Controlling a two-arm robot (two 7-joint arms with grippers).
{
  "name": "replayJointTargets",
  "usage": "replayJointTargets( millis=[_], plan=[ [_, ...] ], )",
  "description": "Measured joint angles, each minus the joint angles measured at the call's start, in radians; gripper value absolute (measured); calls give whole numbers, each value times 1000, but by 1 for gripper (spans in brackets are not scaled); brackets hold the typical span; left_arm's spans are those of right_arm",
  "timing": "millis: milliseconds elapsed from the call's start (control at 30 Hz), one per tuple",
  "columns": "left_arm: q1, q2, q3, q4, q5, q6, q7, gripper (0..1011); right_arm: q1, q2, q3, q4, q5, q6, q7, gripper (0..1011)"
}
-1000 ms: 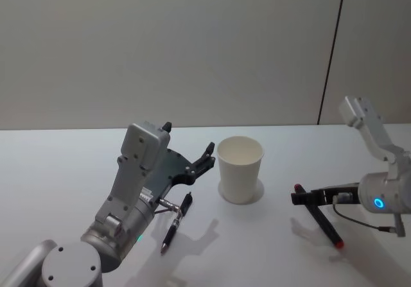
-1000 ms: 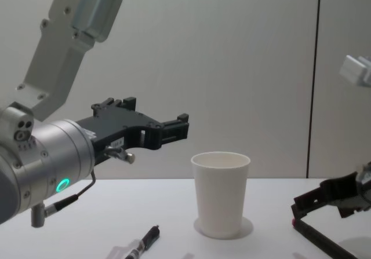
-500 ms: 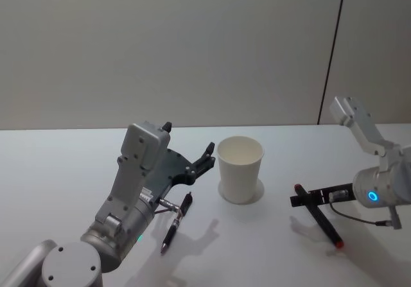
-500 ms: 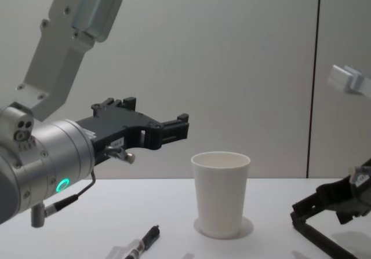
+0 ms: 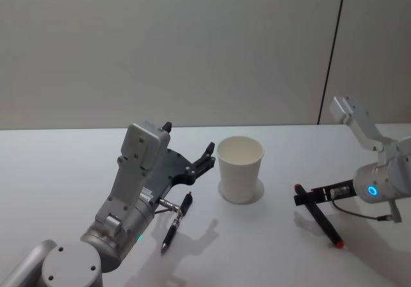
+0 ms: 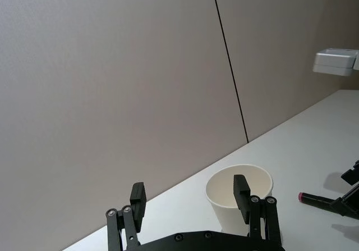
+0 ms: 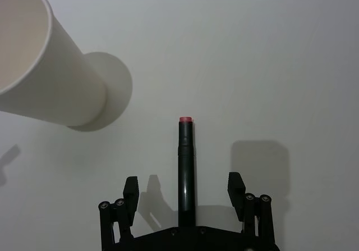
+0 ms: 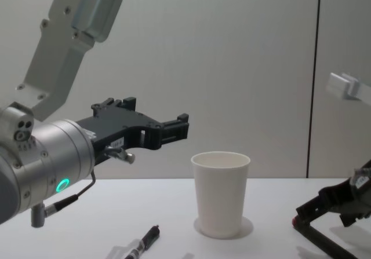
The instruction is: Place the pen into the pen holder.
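Our right gripper (image 7: 183, 188) has moved back a little from the cup (image 5: 240, 170). Its fingers are spread on both sides of the red pen (image 7: 185, 150), which lies on the table. Our left gripper (image 6: 189, 194) stays spread above the black pen (image 5: 174, 226).

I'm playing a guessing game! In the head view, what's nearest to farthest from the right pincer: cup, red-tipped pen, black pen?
1. Red-tipped pen, lying at the right pincer.
2. Cup, in the middle.
3. Black pen, on the left.
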Motion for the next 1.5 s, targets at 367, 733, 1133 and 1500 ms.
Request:
replayJointTargets(
  millis=[367, 733, 1133, 1500],
  plan=[
    [0, 0, 0, 0, 0, 0, 0, 999, 31, -8, -12, 58, -40, -18, 39, 1001],
    [0, 0, 0, 0, 0, 0, 0, 998, 51, -15, -25, 98, -74, -37, 73, 1001],
    [0, 0, 0, 0, 0, 0, 0, 998, 74, -27, -50, 136, -123, -47, 103, 1001],
    [0, 0, 0, 0, 0, 0, 0, 998, 92, -37, -70, 160, -169, -50, 124, 1001]
  ],
)
